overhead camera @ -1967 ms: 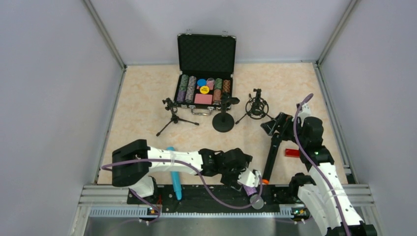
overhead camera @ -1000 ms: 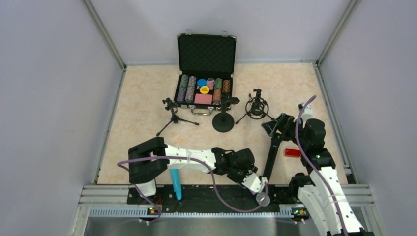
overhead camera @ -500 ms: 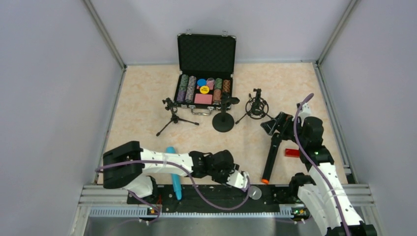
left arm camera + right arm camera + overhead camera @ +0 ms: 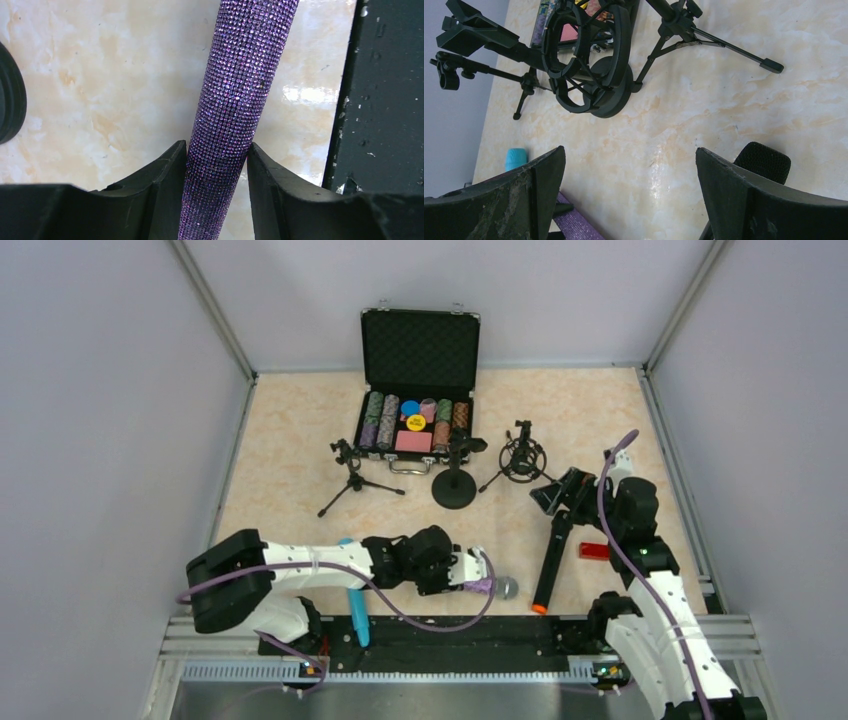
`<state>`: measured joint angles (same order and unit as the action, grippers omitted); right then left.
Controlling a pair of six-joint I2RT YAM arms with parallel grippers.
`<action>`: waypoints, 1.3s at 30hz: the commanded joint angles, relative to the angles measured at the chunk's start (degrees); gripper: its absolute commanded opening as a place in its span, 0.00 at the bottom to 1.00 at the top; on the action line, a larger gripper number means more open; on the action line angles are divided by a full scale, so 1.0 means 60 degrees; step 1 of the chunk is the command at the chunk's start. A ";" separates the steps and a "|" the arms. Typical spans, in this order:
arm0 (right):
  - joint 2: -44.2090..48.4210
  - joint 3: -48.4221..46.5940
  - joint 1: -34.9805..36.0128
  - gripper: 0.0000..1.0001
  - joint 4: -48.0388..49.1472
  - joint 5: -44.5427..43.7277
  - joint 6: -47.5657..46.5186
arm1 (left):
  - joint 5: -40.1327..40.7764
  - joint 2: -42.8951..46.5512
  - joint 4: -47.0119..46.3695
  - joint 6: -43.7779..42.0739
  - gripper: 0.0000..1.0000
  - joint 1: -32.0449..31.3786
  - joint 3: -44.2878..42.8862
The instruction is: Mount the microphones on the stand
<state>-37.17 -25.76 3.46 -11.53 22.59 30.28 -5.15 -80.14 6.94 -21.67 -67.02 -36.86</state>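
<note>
Top, purple mic [image 4: 483, 586]: laid along 9-to-3 near the 6 o'clock edge of the desk [image 4: 290, 440], silver grille toward 3. Its handle is pinched by the left end effector [image 4: 468, 580].
Top, black mic [image 4: 549, 562]: laid at 4 o'clock, orange end toward 6. Its head is overhung by the right end effector [image 4: 560, 495].
Top, turquoise mic [image 4: 356, 615]: laid at 7 o'clock, partly crossed by the left arm.
Top, stands: tripod stand [image 4: 352, 472], round stand [image 4: 455, 485] and shock mount [image 4: 522, 458] are lined up at 12 o'clock of the mics, and all are unfilled.
Top, surroundings: an open case [image 4: 420, 350] is set just behind the stands. A red block [image 4: 594, 551] is laid at 3 o'clock of the black mic.
Left wrist, grip: the purple mic [image 4: 240, 100] is clamped between both fingers [image 4: 165, 175], beside a black rail [image 4: 385, 100]. Whether it is lifted cannot be told.
Left wrist, handling: the body is judged stiff, tapered and head-heavy. Bite should be given by the glitter, yet sliding toward the thin end may be expected, so a hold nearer the middle would be steadier.
Right wrist, right end effector [image 4: 629, 152]: spread wide, with nothing pinched. Only the grille of the black mic [image 4: 764, 162] is seen, just by one finger.
Right wrist, path: the shock mount [image 4: 584, 55] is seen at 11 o'clock, with the round stand [image 4: 611, 102] behind it. Its splayed legs could be knocked.
</note>
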 commanded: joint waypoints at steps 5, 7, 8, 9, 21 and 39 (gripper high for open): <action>0.0097 0.0092 -0.0062 0.99 0.0417 0.0058 0.0119 | 0.0384 -0.0157 0.0285 0.0549 0.42 0.0126 -0.0570; 0.0120 0.0115 -0.0064 0.99 0.0407 0.0042 0.0131 | 0.0397 -0.0144 0.0324 0.0511 0.59 0.0126 -0.0541; 0.0140 0.0105 -0.0061 0.99 0.0397 0.0023 0.0125 | 0.0388 -0.0125 0.0341 0.0483 0.62 0.0126 -0.0539; 0.0153 0.0096 -0.0063 0.99 0.0379 -0.0016 0.0122 | 0.0402 -0.0108 0.0362 0.0465 0.66 0.0126 -0.0535; 0.0071 0.0136 -0.0061 0.99 0.0481 -0.0087 0.0096 | 0.0715 -0.0954 0.1316 0.0001 0.71 0.0124 -0.1151; 0.0062 0.0168 -0.0065 0.99 0.0580 0.0110 0.0367 | 0.0154 -0.1682 0.1093 0.1315 0.00 0.0674 -0.1870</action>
<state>-37.65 -25.04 3.46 -10.22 22.59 31.73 -3.44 -90.21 15.03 -18.41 -64.62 -47.29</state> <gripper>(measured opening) 0.988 0.474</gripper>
